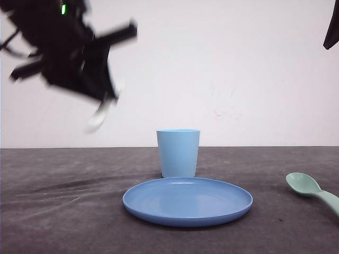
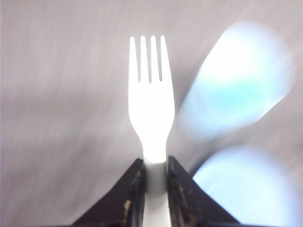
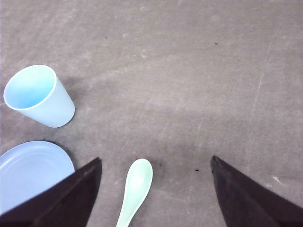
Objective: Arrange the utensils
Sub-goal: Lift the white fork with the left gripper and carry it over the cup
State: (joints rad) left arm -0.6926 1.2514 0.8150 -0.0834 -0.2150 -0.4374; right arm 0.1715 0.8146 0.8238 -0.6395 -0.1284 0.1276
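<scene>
1. The left gripper (image 2: 155, 172) is clamped on the handle of the white fork (image 2: 150, 101), with the four tines pointing away from the fingers, as seen in the left wrist view.
2. In the front view the left gripper (image 1: 104, 100) is seen blurred and raised high above the table (image 1: 63, 211), up and to the left of the cup (image 1: 178, 152); the fork (image 1: 98, 117) appears as a pale smear hanging below it.
3. The blue cup (image 2: 239, 82) and the blue plate (image 2: 248, 184) are seen as blurred blue shapes beside the fork in the left wrist view.
4. The right gripper (image 3: 156, 194) is held wide open above the table, with nothing between its fingers.
5. The mint-green spoon (image 3: 136, 189) is seen lying on the dark table surface between those open fingers, bowl facing up.
6. In the front view the spoon (image 1: 312, 191) is found at the right edge of the table, well apart from the plate (image 1: 187, 201).
7. The cup is standing upright just behind the plate, near the middle of the table.
8. The plate is seen with nothing on it.
</scene>
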